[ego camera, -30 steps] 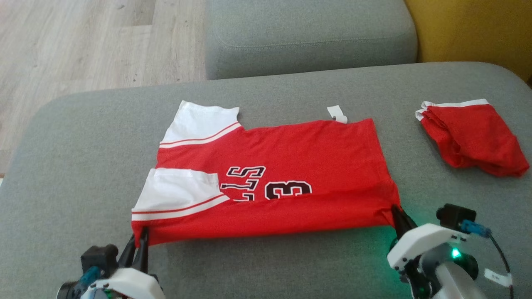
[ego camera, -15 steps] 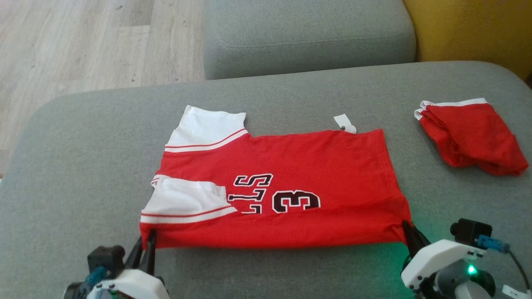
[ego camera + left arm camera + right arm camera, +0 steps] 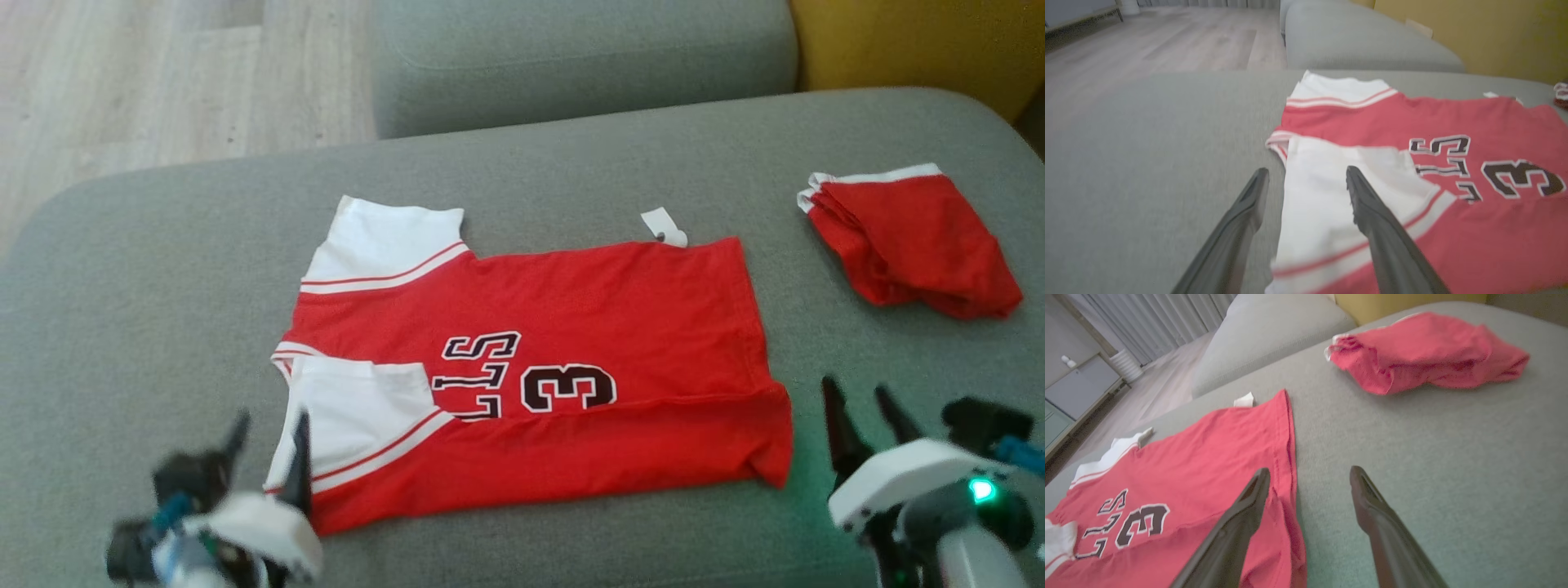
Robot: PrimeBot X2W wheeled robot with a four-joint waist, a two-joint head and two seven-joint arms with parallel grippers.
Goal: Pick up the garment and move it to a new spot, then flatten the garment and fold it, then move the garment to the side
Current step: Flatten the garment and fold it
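Note:
A red jersey (image 3: 588, 318) with white sleeves and black lettering lies flat on the grey couch seat (image 3: 163, 269), its near edge folded over toward the middle. My left gripper (image 3: 269, 429) stands open by the jersey's near left corner, one finger over the white sleeve (image 3: 1331, 192). In the left wrist view the left gripper (image 3: 1306, 175) holds nothing. My right gripper (image 3: 857, 400) is open just right of the jersey's near right corner, apart from the cloth. The right wrist view shows the right gripper (image 3: 1308, 477) empty beside the jersey's hem (image 3: 1290, 437).
A second red garment (image 3: 910, 241) lies bunched at the right of the seat, also seen as a crumpled red garment (image 3: 1425, 351). A grey back cushion (image 3: 571, 57) and a yellow wall (image 3: 922, 41) stand behind. Wooden floor (image 3: 163, 73) lies at the far left.
Both grippers have let go of the jersey's near corners and opened. The released edge now lies on the couch. The camera view has shifted a little.

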